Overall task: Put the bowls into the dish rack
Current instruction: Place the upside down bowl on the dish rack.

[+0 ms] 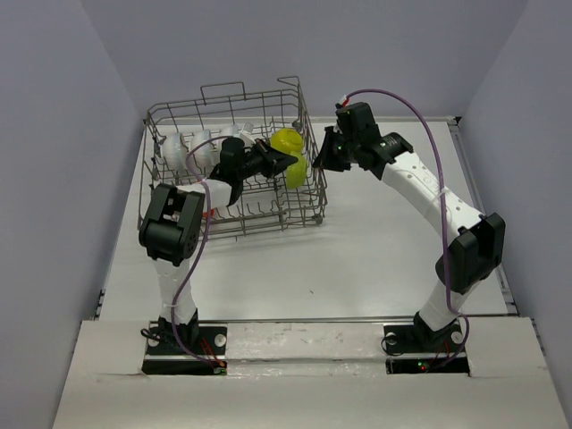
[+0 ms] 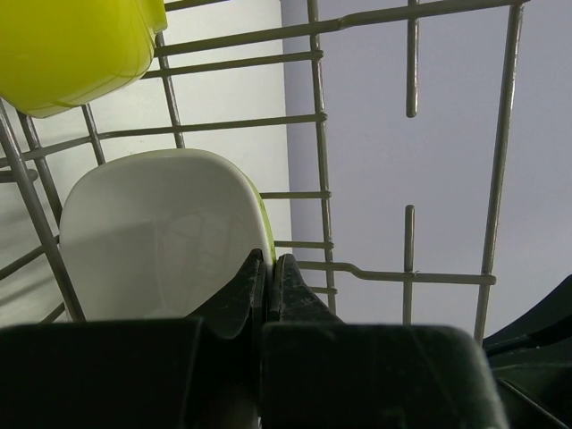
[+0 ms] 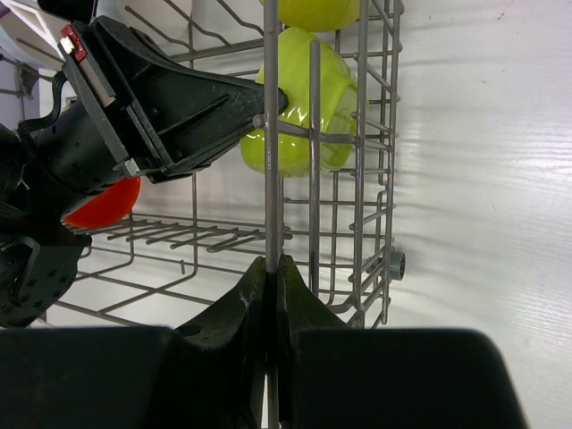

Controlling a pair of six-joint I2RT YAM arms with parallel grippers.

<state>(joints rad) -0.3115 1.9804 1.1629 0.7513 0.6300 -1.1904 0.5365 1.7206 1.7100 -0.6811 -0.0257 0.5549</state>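
The grey wire dish rack (image 1: 268,210) stands at the back left of the table. My left gripper (image 1: 284,164) reaches inside it, shut on the rim of a yellow-green bowl (image 1: 295,170) with a white inside. In the left wrist view the jaws (image 2: 270,259) pinch that bowl's (image 2: 161,232) edge. A second yellow bowl (image 1: 286,138) sits just behind it. My right gripper (image 1: 322,154) is at the rack's right side, shut on an upright rack wire (image 3: 271,179). The right wrist view shows the held bowl (image 3: 304,107) behind the wires.
White bowls (image 1: 188,147) stand in the rack's far left part. A red bowl (image 3: 103,201) shows low in the rack behind my left arm. The white table (image 1: 375,250) spreads right of the rack. Grey walls close in the sides and back.
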